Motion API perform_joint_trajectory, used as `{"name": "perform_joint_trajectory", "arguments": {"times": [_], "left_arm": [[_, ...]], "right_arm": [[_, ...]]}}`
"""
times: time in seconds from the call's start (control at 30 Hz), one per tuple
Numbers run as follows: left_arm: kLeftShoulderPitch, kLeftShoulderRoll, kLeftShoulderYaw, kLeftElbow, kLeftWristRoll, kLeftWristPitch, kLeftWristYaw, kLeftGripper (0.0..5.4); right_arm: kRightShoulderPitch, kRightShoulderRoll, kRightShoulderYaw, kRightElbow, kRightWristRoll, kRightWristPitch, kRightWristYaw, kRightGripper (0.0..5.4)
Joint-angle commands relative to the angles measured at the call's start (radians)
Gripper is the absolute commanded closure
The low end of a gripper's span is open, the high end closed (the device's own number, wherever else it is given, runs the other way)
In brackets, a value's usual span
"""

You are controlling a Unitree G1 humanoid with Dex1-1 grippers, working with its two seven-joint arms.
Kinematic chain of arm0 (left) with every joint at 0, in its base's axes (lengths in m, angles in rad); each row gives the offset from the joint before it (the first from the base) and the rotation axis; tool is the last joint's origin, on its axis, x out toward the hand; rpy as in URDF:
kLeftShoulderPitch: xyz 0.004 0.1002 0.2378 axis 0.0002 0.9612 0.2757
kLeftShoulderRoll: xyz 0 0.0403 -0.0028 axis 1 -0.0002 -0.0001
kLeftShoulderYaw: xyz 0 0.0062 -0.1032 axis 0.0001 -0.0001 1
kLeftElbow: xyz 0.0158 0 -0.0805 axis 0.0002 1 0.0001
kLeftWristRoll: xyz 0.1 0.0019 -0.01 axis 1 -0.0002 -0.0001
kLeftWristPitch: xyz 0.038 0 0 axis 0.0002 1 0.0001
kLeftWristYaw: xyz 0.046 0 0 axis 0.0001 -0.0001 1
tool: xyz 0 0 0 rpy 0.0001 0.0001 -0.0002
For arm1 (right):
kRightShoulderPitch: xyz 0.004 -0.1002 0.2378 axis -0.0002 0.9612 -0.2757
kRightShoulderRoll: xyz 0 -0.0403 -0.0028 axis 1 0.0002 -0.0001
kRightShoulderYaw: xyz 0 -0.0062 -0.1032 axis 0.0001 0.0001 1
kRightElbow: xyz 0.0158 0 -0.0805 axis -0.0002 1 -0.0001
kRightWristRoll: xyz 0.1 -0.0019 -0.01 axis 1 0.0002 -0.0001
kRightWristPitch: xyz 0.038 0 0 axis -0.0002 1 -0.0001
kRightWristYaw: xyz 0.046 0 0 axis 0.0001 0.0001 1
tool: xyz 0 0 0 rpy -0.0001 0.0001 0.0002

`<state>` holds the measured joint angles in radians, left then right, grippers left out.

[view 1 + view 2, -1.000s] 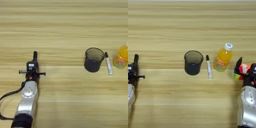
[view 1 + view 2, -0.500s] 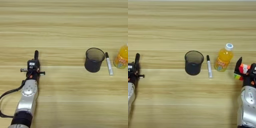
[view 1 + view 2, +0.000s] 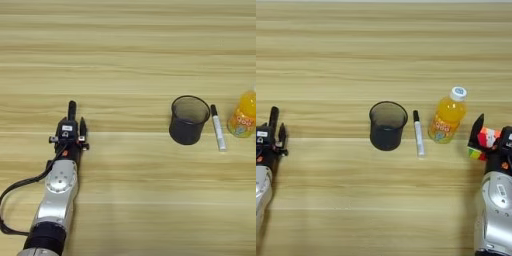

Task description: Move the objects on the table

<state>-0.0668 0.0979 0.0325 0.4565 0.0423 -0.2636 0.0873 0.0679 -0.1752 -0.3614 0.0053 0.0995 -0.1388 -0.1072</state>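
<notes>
Puzzle cube [image 3: 485, 142] sits under the open right gripper [image 3: 487, 142] beside the orange bottle [image 3: 446, 120]; left gripper [image 3: 76, 120] rests empty, fingers apart.

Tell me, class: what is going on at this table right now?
The robot's right tool is open above a small coloured puzzle cube at the table's right side, beside an orange drink bottle. A black mesh pen cup and a white pen stand mid-table, untouched. The left tool rests at the left, holding nothing.
</notes>
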Motion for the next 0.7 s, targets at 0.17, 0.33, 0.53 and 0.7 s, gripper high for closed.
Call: {"name": "perform_joint_trajectory", "arguments": {"times": [0.17, 0.33, 0.53, 0.7], "left_arm": [[0.067, -0.002, -0.032, -0.007, 0.030, 0.043, -0.015, 2.10], [0.021, 0.011, -0.005, 0.022, 0.006, 0.017, -0.040, 1.62], [-0.044, 0.021, 0.027, 0.062, -0.011, -0.011, -0.048, 1.05], [-0.093, 0.038, 0.064, 0.073, -0.031, -0.024, -0.052, 0.38]], "right_arm": [[-0.007, -0.001, 0.002, -0.002, -0.012, 0.014, -0.005, 0.00], [-0.005, -0.002, 0.003, -0.011, -0.013, 0.018, -0.004, 0.00], [0.001, -0.002, 0.001, -0.025, -0.014, 0.021, 0.001, 0.00], [0.009, -0.004, 0.004, -0.035, -0.017, 0.024, 0.009, 0.00]]}}
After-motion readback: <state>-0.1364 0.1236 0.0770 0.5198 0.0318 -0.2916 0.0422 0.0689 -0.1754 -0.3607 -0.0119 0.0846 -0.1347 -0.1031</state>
